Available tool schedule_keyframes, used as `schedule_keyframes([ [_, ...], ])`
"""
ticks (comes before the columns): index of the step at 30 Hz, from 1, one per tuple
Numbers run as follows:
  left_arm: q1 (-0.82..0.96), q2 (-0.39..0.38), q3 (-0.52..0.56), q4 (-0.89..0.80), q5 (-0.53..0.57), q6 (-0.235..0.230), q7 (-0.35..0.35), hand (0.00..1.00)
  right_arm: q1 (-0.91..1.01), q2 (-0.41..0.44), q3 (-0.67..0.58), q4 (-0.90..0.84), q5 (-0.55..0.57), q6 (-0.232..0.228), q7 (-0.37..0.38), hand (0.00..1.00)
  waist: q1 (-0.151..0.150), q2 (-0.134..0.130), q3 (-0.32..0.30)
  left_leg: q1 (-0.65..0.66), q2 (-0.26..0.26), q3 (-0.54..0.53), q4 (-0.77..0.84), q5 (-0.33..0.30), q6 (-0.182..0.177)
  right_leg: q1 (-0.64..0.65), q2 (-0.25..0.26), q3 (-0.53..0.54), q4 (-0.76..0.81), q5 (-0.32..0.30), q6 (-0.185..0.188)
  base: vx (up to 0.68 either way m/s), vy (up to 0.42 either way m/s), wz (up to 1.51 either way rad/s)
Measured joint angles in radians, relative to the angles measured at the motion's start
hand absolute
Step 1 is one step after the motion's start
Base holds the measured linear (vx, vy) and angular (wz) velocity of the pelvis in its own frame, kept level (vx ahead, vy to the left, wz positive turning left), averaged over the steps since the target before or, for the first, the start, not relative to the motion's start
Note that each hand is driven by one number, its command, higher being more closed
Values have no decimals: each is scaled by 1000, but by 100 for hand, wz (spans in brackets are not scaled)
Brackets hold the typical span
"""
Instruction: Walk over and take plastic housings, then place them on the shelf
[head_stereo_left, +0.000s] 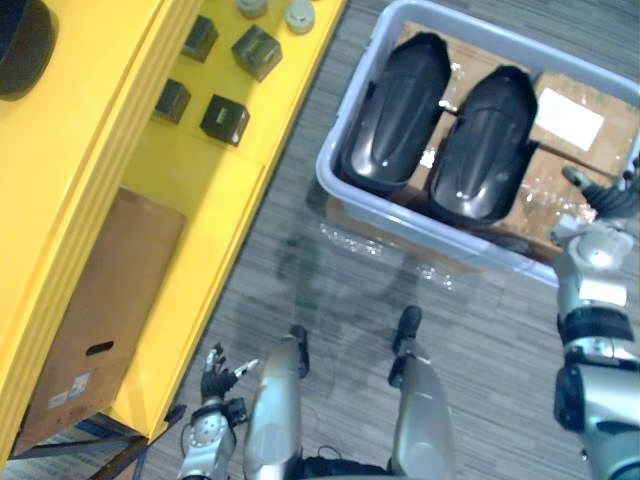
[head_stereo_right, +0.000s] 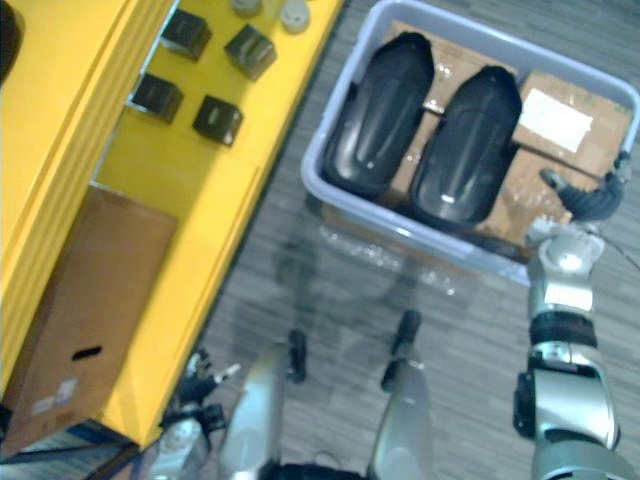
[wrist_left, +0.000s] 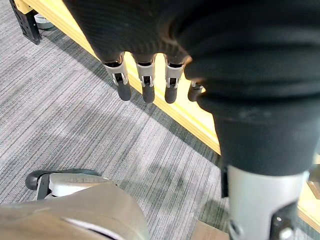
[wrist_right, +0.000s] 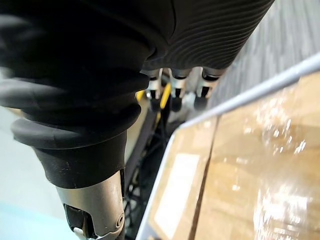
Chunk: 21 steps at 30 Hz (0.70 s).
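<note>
Black, glossy and rounded like long shells, two housings lie side by side on cardboard in the bin, at its end nearer the yellow shelf. Judging by the eye views, another housing already lies on the shelf. In the left wrist view the left robot hand hangs straight-fingered and empty over carpet beside the shelf edge. In the right wrist view the right robot hand hovers loosely open above the bin's rim, holding nothing.
</note>
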Motion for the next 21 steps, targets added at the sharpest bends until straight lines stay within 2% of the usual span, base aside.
schedule_keyframes([
  [4, 0, -2, -7, 0, 0, -11, -7, 0, -20, -4, 10, -1, -38, -25, -3, 0, 0, 9, 1, -3, -1, -2, -6, 7, -2, -7, -2, -3, 8, -3, -2, -26, 9, 3],
  [9, 0, -11, -20, 0, 0, -13, -23, 0, -23, -20, 11, -7, -39, -41, 5, 0, 1, 34, -1, -4, -4, -9, -17, 19, -5, -8, -4, -13, 9, -4, -4, -26, 8, 5],
  [13, -1, -12, -39, 1, -31, -13, -30, 0, -25, -20, 23, -7, -41, -36, 37, 0, 1, 43, -1, -7, -1, -13, -17, 22, -7, -8, -3, -18, 11, -5, -4, -34, 18, 2],
  [21, -1, -14, -54, 4, -38, -14, -30, 0, -48, -20, 100, 8, -45, 10, 102, 0, 3, 57, -3, -14, -1, -20, -20, 29, -8, -11, -5, -24, 10, -4, -5, -19, 24, 2],
])
